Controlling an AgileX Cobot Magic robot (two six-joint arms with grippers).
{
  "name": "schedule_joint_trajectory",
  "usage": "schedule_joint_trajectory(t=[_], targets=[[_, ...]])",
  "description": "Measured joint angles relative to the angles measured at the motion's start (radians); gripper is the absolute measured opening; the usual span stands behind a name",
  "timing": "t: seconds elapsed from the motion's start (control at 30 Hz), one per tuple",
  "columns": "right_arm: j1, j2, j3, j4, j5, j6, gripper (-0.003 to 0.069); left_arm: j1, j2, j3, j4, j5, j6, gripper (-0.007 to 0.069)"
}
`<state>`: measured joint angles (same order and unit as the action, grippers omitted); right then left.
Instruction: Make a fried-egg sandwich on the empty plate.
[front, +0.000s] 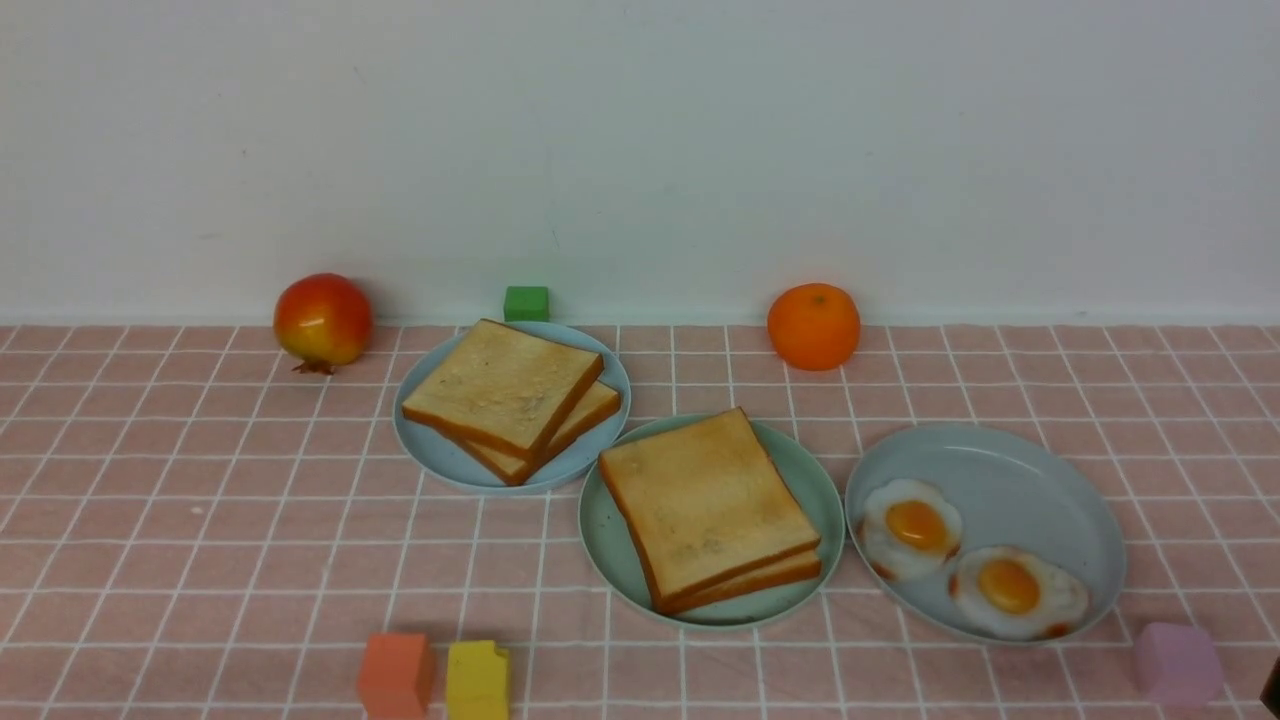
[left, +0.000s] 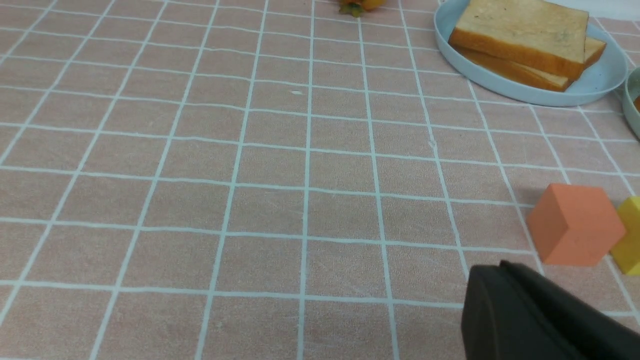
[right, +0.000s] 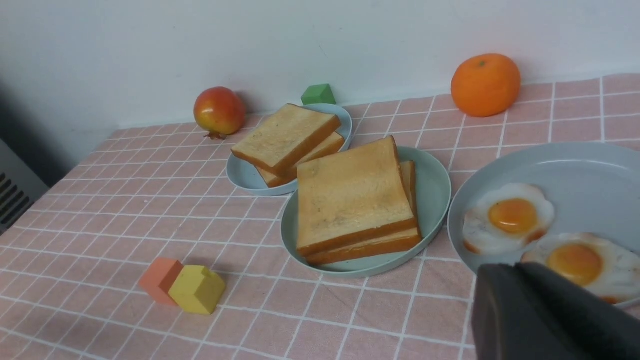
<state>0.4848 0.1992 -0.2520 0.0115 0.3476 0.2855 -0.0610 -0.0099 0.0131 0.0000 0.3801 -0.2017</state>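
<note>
The mint-green plate (front: 600, 520) sits mid-table and carries two toast slices stacked, the top slice (front: 705, 500) over the lower one (front: 760, 578). Nothing shows between them; the stack (right: 350, 195) looks the same in the right wrist view. Two fried eggs (front: 908, 527) (front: 1015, 590) lie on the grey-blue plate (front: 1010, 470) to the right. My right gripper (right: 505, 267) hangs shut and empty high above the table, off to the front right of the eggs. My left gripper (left: 492, 267) is shut over bare cloth beside an orange cube (left: 575, 225).
A pale-blue plate (front: 440, 455) with two more toast slices (front: 500, 385) stands back left. A pomegranate (front: 322, 318), green cube (front: 526, 302) and orange fruit (front: 813, 326) line the wall. An orange cube (front: 396, 675), yellow block (front: 477, 680) and purple cube (front: 1177, 662) sit near the front edge.
</note>
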Motion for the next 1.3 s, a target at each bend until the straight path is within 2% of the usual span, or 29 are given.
schedule_joint_trajectory(t=[0.3,0.4,0.43,0.67,0.9,1.17,1.3], targets=[[-0.003,0.0,0.0,-0.025,-0.006,0.0,0.0071,0.0,0.0,0.0,0.0,-0.001,0.0,0.0013],[-0.039,-0.012,0.0,-0.088,-0.032,0.0,0.0075,0.0,0.0,0.0,0.0,-0.001,0.0,0.0013],[-0.084,-0.037,0.001,-0.103,-0.032,0.0,0.0077,0.0,0.0,0.0,0.0,-0.001,0.0,0.0013],[-0.239,-0.14,0.114,-0.113,-0.028,-0.02,0.0087,0.0,0.0,0.0,0.0,-0.001,0.0,0.0013],[-0.316,-0.199,0.271,-0.114,-0.006,-0.024,0.0093,0.0,0.0,0.0,0.0,-0.001,0.0,0.0013],[-0.382,-0.204,0.277,-0.082,0.036,-0.113,0.0102,0.0,0.0,0.0,0.0,-0.001,0.0,0.0013],[-0.384,-0.204,0.277,-0.081,0.036,-0.12,0.0108,0.0,0.0,0.0,0.0,-0.001,0.0,0.0013]])
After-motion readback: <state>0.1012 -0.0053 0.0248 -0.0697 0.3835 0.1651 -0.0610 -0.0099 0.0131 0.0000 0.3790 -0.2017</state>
